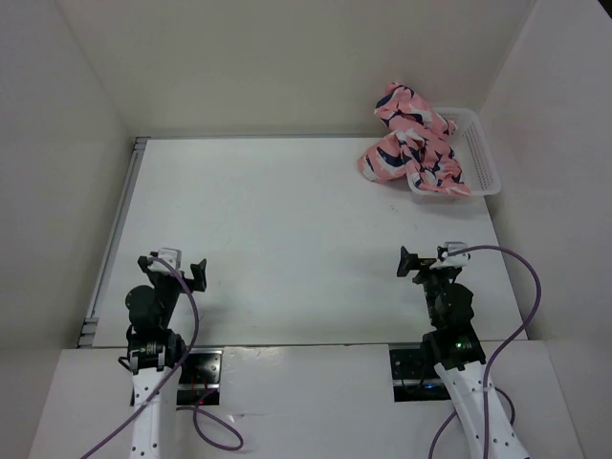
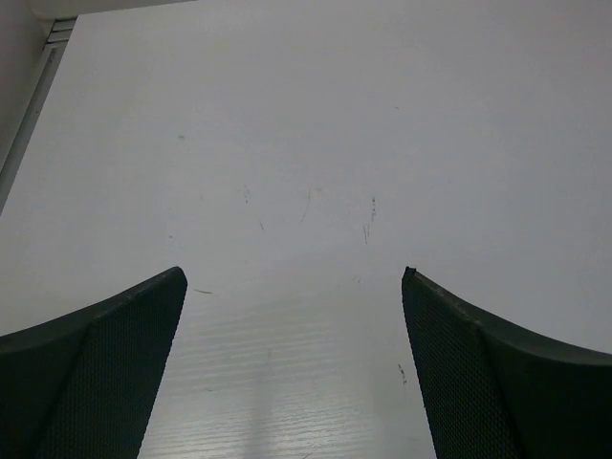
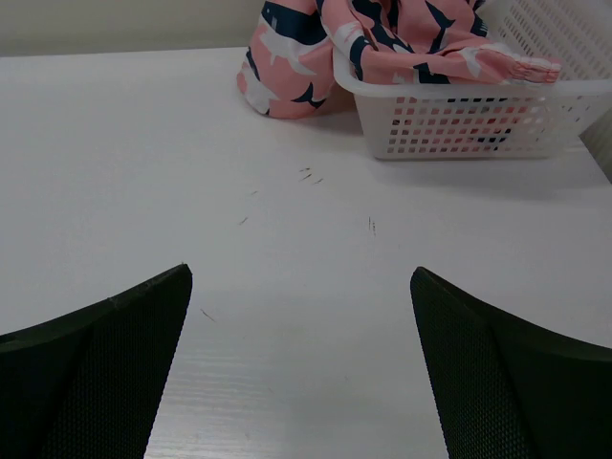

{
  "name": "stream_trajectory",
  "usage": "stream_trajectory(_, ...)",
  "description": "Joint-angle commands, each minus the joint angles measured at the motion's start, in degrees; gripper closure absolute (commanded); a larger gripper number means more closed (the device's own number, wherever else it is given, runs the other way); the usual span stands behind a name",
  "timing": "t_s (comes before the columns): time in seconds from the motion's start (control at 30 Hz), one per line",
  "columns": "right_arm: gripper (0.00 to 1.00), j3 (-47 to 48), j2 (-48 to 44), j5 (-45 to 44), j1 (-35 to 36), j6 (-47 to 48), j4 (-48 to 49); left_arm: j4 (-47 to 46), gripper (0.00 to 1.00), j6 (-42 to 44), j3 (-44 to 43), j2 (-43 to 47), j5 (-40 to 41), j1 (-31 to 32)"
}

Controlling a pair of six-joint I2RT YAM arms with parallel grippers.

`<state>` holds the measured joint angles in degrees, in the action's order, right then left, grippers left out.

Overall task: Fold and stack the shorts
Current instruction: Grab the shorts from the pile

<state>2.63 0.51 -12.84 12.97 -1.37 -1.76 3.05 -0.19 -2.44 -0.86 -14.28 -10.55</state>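
The salmon-pink shorts (image 1: pixel 413 142) with navy and white shapes lie crumpled, partly inside the white mesh basket (image 1: pixel 483 158) at the far right and partly spilling over its left rim onto the table. The right wrist view shows the shorts (image 3: pixel 382 43) draped over the basket (image 3: pixel 469 120). My left gripper (image 1: pixel 182 270) is open and empty near the table's front left, far from the shorts. My right gripper (image 1: pixel 426 260) is open and empty near the front right, well short of the basket. In the wrist views both left gripper (image 2: pixel 295 287) and right gripper (image 3: pixel 301 282) have fingers wide apart.
White walls enclose the table on the left, back and right. A metal rail (image 1: pixel 117 225) runs along the table's left edge. The white tabletop (image 1: pixel 287 229) lies between the arms and the basket, with faint scratches.
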Motion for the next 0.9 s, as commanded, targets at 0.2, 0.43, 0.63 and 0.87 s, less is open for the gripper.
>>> stream_trajectory(0.2,0.00,-2.81,-0.95,-0.17,0.04,0.22,1.23,12.55,0.00,0.19,-1.61,0.95,-29.67,0.17)
stream_trajectory(0.43,0.01,-1.83,-0.95,49.41,0.04,68.33,7.03,4.03,0.00,0.19,-0.81,0.95,-40.05,0.17)
stream_trajectory(0.63,0.01,7.17,5.59,25.03,0.56,31.62,27.63,-15.19,0.00,0.19,-7.39,-2.90,-25.72,1.93)
stream_trajectory(0.87,0.01,52.44,49.98,4.03,0.56,17.64,3.62,4.23,0.00,0.19,-42.08,-46.84,-17.03,5.08)
